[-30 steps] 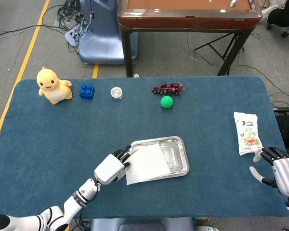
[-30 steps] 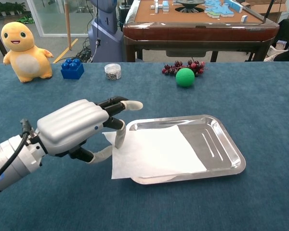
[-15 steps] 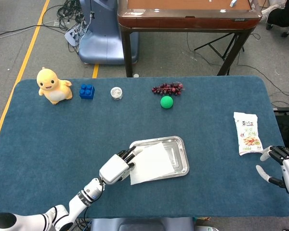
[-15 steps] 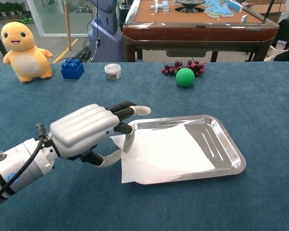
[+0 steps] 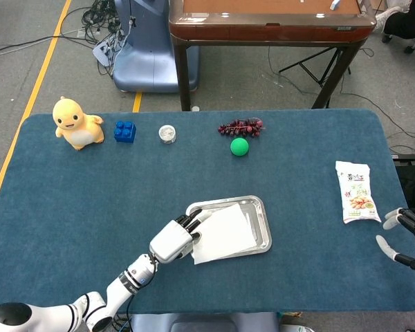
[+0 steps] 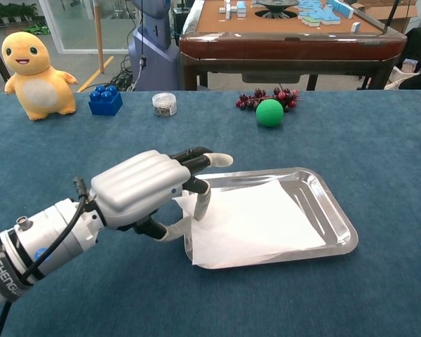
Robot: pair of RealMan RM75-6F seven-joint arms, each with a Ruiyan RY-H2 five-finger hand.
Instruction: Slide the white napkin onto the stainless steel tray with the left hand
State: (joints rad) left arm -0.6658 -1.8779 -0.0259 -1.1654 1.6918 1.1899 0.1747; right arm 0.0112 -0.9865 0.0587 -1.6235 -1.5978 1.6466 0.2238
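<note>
Napkin (image 6: 249, 225) lying right of left hand (image 6: 144, 193) in frame, mostly over tray (image 6: 337, 228); lower-left corner overhanging. Fingers (image 6: 202, 202) spread, being pressed onto napkin edge.

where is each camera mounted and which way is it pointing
Head view: high up, looking steeply down on the whole table; shows the left hand and forearm, and the right hand at the right edge.
Chest view: low at the table's near edge, looking obliquely down across it; only the left hand shows.
Shared: left hand, napkin, tray.
</note>
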